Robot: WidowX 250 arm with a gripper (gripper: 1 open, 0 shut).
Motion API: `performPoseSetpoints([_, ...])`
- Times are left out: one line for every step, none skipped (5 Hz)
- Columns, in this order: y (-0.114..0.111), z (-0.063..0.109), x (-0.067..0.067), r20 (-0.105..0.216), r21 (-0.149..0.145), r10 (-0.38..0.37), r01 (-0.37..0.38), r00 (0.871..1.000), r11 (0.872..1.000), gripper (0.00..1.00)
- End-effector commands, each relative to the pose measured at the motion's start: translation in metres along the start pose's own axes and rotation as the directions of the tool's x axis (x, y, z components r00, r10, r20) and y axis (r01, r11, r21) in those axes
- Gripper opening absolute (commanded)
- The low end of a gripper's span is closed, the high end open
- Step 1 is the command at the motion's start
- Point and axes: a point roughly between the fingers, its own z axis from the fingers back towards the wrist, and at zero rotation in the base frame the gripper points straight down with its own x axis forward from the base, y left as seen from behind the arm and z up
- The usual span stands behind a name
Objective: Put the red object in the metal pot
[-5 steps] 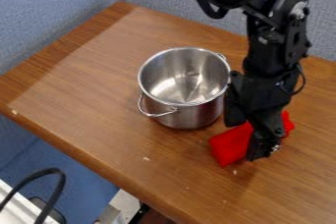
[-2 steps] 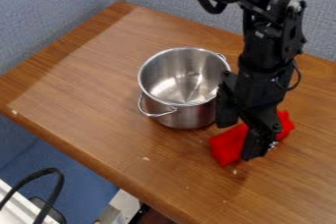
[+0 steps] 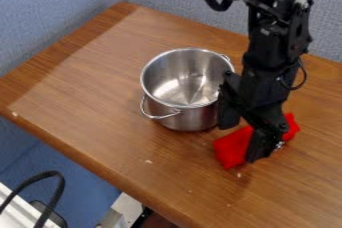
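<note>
Red object lies flat near the table's near right edge, just right of the metal pot; open wood stretches to the left. Since a second ago the gripper has rolled slightly without shifting place. It points straight down with jaws wide, straddling the block.

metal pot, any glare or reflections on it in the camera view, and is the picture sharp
Camera view: the metal pot shows bright highlights and mirror-like reflections inside; the picture is low resolution and soft, so the gripper over the red object reads as a dark mass with little detail; lighting on the wooden table is uneven, with a shadow by the gripper.
</note>
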Motion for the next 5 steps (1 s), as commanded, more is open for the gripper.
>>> performPoseSetpoints([0.013,0.017,0.013,0.075,0.021,0.026,-0.028,0.997,0.999,1.00])
performPoseSetpoints([0.017,0.009,0.021,0.071,0.028,0.010,-0.012,0.997,1.000,1.00])
performPoseSetpoints([0.017,0.006,0.019,0.071,0.015,0.058,-0.059,0.996,0.998,1.00])
performPoseSetpoints([0.018,0.004,0.018,0.075,0.000,0.107,-0.107,0.991,0.994,1.00])
performPoseSetpoints([0.019,0.001,0.022,0.076,-0.002,0.072,-0.072,0.995,0.997,1.00])
